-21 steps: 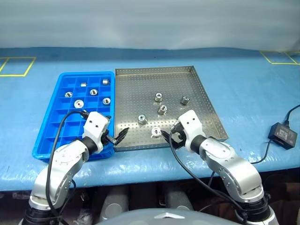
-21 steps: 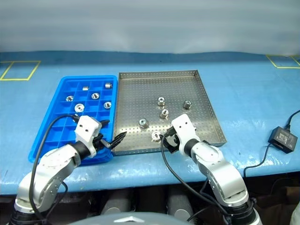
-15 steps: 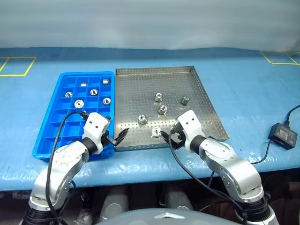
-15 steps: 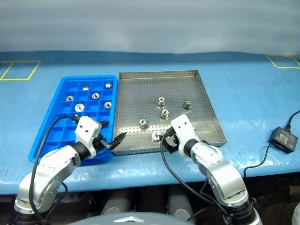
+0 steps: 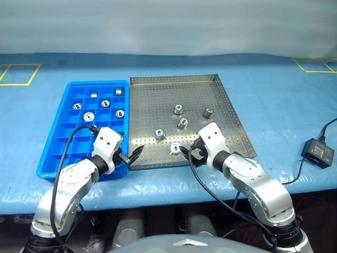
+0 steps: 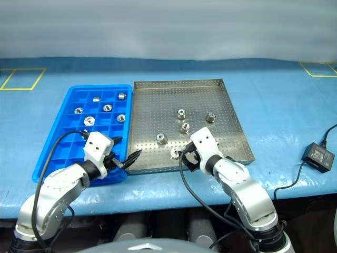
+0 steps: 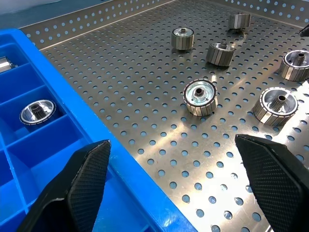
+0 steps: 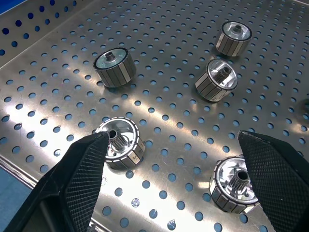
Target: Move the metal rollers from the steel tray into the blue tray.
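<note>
surface: blue table (image 5: 274, 95) | on it: blue tray (image 5: 58, 134), steel tray (image 5: 158, 89), black adapter (image 5: 317, 150)

Left arm: silver-white, elbow bent, reaching forward and inward | left gripper (image 5: 136, 154): two black textured fingers spread wide, nothing between them | Right arm: silver-white, bent, angled inward | right gripper (image 8: 174, 186): black fingers wide apart, empty

Eleven metal rollers (image 5: 178, 109) – five steel-tray, six blue-tray
</note>
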`<state>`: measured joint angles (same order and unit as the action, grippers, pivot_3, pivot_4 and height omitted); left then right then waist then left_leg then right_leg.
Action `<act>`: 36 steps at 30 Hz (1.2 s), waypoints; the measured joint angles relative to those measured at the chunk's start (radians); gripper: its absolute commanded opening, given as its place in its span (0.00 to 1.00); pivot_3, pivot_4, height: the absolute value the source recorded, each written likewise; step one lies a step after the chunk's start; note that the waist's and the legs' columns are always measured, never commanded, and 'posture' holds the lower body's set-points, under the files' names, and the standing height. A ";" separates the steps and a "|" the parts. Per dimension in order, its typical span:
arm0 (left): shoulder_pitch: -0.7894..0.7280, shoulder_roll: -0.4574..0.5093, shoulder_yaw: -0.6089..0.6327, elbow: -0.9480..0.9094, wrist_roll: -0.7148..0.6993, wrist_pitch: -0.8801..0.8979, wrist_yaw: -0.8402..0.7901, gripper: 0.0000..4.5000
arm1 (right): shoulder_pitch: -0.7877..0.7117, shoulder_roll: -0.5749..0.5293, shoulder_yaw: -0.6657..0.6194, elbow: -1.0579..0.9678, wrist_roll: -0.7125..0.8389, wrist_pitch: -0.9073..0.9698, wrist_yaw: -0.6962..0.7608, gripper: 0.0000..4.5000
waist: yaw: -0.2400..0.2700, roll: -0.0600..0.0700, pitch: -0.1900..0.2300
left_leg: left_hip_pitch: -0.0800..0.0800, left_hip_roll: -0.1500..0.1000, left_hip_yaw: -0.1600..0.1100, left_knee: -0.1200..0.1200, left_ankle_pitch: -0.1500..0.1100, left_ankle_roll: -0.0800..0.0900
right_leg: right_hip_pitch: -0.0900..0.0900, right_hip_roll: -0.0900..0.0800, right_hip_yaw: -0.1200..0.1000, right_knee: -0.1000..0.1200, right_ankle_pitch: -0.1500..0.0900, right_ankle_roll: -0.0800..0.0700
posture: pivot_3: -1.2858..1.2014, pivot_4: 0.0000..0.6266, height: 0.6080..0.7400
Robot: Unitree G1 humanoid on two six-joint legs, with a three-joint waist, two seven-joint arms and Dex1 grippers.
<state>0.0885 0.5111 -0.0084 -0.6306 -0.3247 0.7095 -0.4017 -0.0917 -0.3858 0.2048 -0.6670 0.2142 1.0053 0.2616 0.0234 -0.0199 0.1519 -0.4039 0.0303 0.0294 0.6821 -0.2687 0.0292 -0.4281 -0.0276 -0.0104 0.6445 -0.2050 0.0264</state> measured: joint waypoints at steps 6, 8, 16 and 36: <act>0.000 -0.001 0.001 -0.006 -0.002 0.002 0.005 1.00 | 0.001 0.005 0.000 0.000 -0.005 0.000 -0.002 1.00 | 0.000 0.000 0.000 | 0.000 0.000 0.000 0.000 0.000 0.000 | 0.000 0.000 0.000 0.000 0.000 0.000 | 0.55 0.24 1.00; -0.001 -0.001 0.001 -0.009 -0.003 0.002 0.006 1.00 | 0.003 0.006 0.000 0.000 -0.007 0.000 -0.004 1.00 | 0.000 0.000 0.000 | 0.000 0.000 0.000 0.000 0.000 0.000 | 0.000 0.000 0.000 0.000 0.000 0.000 | 0.54 0.24 1.00; -0.113 -0.051 0.002 -0.007 -0.023 0.061 0.046 1.00 | 0.016 0.015 0.001 0.000 -0.010 0.000 -0.009 1.00 | 0.002 0.000 0.000 | 0.000 0.000 0.000 0.001 0.000 0.000 | 0.001 0.000 0.000 0.000 0.000 0.001 | 0.54 0.24 1.00; -0.652 -0.070 -0.373 0.556 0.074 0.200 -0.154 1.00 | 0.042 0.051 0.001 0.000 -0.026 -0.014 -0.048 1.00 | -0.027 0.000 0.000 | 0.000 -0.004 0.001 0.000 0.000 0.001 | 0.000 0.002 0.002 0.000 0.003 0.005 | 0.50 0.24 1.00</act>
<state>-0.5634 0.4411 -0.3810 -0.0748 -0.2503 0.9098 -0.5559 -0.0493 -0.3353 0.2063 -0.6675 0.1884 0.9915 0.2131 -0.0040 -0.0202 0.1517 -0.4043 0.0267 0.0306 0.6823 -0.2687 0.0298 -0.4286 -0.0254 -0.0087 0.6445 -0.2017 0.0317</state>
